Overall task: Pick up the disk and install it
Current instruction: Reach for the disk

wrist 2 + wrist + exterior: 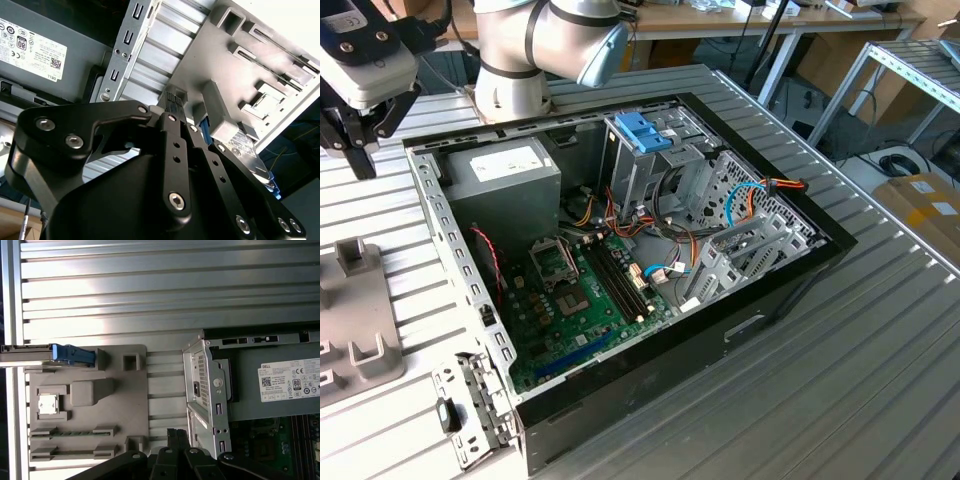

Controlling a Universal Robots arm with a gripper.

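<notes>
The jaws look pressed together and pinch nothing. They belong to the gripper [176, 436], which hangs above the bare table [150, 300] just beside the tray [135, 405], on the tray's side toward the case [205, 390]. The disk [40, 356] has not been picked up. In the first wrist view it stands on edge in a slot along the tray's far end, well apart from the gripper, with the blue end of its carrier pointing in toward the tray's middle and its metal end reaching past the tray's rim. Two smaller parts lie in the tray's pockets between the disk and the gripper: a chip [47, 404] and a memory stick [70, 432]. I judge the step in hand to be the approach to the disk, with the install not begun. The case stands open just beside the tray. As I read it, a grasp calls for spread jaws, brought over the tray's far end and squared across the disk's thin upright edge, clear of the tray's posts.
</notes>
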